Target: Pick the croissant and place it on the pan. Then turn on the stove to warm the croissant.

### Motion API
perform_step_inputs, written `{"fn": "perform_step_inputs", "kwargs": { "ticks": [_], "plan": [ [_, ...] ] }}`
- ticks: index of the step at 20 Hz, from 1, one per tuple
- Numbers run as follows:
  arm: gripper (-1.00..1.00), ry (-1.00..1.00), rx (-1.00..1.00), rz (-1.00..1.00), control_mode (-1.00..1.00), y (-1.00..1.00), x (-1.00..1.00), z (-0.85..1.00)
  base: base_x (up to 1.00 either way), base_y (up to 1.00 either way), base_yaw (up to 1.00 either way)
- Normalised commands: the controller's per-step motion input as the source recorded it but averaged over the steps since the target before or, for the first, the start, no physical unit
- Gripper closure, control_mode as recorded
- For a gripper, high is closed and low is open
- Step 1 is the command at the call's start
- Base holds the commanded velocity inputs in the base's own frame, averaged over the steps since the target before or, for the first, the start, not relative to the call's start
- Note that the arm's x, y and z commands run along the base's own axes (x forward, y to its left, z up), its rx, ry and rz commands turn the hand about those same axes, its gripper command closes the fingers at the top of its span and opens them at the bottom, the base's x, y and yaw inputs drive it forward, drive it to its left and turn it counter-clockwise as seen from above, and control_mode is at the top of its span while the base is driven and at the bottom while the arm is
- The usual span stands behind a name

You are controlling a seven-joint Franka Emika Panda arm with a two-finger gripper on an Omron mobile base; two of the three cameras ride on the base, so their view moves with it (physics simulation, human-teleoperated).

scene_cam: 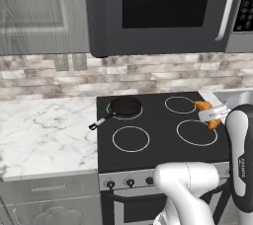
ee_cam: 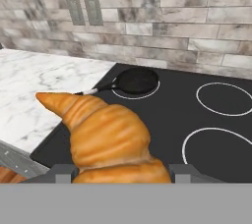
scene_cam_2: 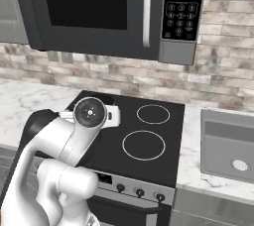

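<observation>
The croissant [ee_cam: 110, 142] was held between the partly closed fingers [ee_cam: 61, 174] of the gripper [scene_cam: 213, 114] above the stove [scene_cam: 158, 142] — well apart from the pan [ee_cam: 137, 80] on its far burner — so it was best carried level and lowered centrally before release.

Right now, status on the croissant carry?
End effector shut on croissant, held over the stove. Pan on rear left burner, nothing in it. Nothing between croissant and pan.
</observation>
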Motion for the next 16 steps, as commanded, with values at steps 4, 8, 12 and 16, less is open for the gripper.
{"fn": "perform_step_inputs", "kwargs": {
  "ticks": [4,8,12,16],
  "plan": [
    [1.0,0.0,0.0,0.0,1.0,0.0,0.0,0.0,0.5,0.0,0.07],
    [1.0,0.0,0.0,0.0,1.0,0.0,0.0,0.0,0.37,-0.09,0.09],
    [1.0,0.0,0.0,0.0,1.0,0.0,0.0,0.0,0.27,-0.26,0.12],
    [1.0,0.0,0.0,0.0,1.0,0.0,0.0,0.0,0.28,-0.18,0.12]
  ]
}}
